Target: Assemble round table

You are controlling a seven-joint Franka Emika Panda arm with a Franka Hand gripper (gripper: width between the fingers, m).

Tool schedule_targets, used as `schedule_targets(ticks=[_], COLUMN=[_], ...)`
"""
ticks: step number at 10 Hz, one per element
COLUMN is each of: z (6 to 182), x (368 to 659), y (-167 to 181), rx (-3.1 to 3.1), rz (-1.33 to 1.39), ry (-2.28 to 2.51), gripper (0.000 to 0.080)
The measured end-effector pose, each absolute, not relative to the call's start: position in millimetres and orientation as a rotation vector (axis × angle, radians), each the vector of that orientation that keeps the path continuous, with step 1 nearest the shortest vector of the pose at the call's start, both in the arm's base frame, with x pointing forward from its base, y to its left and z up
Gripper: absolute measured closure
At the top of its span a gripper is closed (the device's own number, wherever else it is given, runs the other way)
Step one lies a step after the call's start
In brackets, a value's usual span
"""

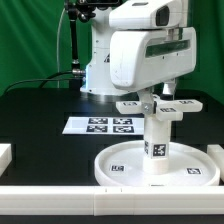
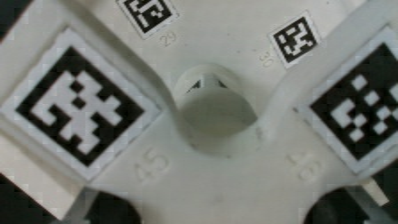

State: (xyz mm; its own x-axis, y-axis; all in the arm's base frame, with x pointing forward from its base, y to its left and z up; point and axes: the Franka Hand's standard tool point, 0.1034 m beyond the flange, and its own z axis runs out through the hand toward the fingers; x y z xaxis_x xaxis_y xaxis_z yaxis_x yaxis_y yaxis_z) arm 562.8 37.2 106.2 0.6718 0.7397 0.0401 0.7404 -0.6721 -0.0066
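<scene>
Two fingers [image 1: 148,96] reach down from the white hand in the exterior view. We see them only as a pale stub merging with the white part beneath, but they are clamped on it. The wrist view shows parts of both at its bottom edge. Between them is the cross base [image 1: 160,110] [image 2: 199,140]. In the wrist view it fills the picture, its arms cut off at the edges, its black-and-white tags partly cropped and its central hollow blurred. It lies at the top of the cylinder leg [image 1: 157,138], though we cannot make out whether it is seated there. The leg stands upright, two tags on its sides, in the middle of the round disc [image 1: 108,165]. The rimmed disc lies flat on the black tabletop [image 1: 40,110], near the marker board [image 1: 108,125].
</scene>
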Motion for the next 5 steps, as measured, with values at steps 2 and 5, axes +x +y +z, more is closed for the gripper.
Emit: schedule_targets(ticks=[2,5], z=[105.3,104.9], x=[562.1,560.9], y=[31.4,29.6], rx=[-2.949,-3.017], rz=[-0.09,-0.129], ry=[-0.918,-0.406], gripper=[0.0357,0.0357])
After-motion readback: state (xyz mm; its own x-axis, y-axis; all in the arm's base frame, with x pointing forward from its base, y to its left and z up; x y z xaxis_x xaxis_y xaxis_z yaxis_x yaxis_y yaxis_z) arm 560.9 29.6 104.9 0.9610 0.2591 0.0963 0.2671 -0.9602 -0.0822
